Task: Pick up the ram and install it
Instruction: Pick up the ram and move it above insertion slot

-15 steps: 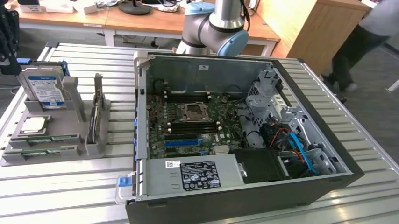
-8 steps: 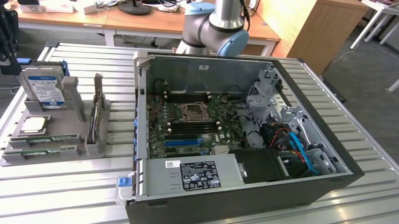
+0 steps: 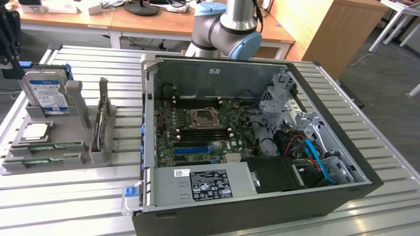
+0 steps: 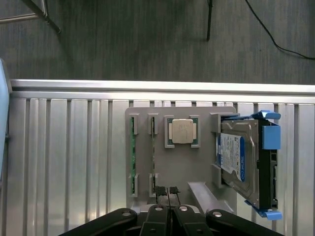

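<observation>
**Ram, two sticks, standing on edge in neighbouring slots of a flat grey plastic parts holder point(image 4: 177, 169), on the slatted metal table point(image 4: 64, 162) beside the open black computer case point(image 3: 262, 216).**

Count: thin green circuit-board ram stick nearer the processor point(image 4: 153, 155), one; matching outer ram stick point(image 4: 132, 155), one; square metal-lidded processor point(image 4: 181, 132), one; blue-labelled hard drive point(image 4: 236, 157), one; gripper point(image 4: 167, 189), one, black fingers pressed together on nothing, raised well above the parts holder. Handling, judged: light, stiff, brittle; best pinched lightly across its thin faces at the top edge, mid-length, clear of chips and contacts.
</observation>
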Action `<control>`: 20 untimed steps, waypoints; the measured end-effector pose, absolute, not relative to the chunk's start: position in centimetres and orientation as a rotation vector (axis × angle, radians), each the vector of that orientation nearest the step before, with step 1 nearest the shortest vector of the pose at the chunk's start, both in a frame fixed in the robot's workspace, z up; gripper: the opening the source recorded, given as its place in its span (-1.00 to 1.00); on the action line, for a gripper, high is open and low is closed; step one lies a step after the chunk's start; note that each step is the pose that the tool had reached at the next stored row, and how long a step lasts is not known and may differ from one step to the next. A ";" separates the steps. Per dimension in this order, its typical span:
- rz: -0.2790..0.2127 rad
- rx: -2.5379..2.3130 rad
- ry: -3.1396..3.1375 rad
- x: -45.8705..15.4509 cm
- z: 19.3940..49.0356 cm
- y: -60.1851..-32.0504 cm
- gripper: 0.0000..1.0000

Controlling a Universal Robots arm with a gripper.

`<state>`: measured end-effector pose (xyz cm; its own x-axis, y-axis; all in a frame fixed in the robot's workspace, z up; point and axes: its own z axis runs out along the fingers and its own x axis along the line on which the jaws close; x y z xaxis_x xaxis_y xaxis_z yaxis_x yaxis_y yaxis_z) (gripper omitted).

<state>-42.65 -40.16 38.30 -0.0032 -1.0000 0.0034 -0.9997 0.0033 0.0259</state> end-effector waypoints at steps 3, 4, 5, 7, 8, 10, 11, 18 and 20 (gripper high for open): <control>-0.025 2.202 -2.211 -42.7 38.3 -40.2 -0.79; -0.025 2.202 -2.211 -42.7 38.3 -40.2 -0.79; -0.025 2.202 -2.211 -42.7 38.3 -40.2 -0.79; -0.025 2.202 -2.211 -42.7 38.3 -40.2 -0.79; -0.025 2.202 -2.211 -42.7 38.3 -40.2 -0.79; -0.025 2.202 -2.211 -42.7 38.3 -40.2 -0.79; -0.025 2.202 -2.211 -42.7 38.3 -40.2 -0.79; -0.025 2.202 -2.211 -42.7 38.3 -40.2 -0.54; -0.025 2.202 -2.211 -42.7 38.3 -40.2 -0.40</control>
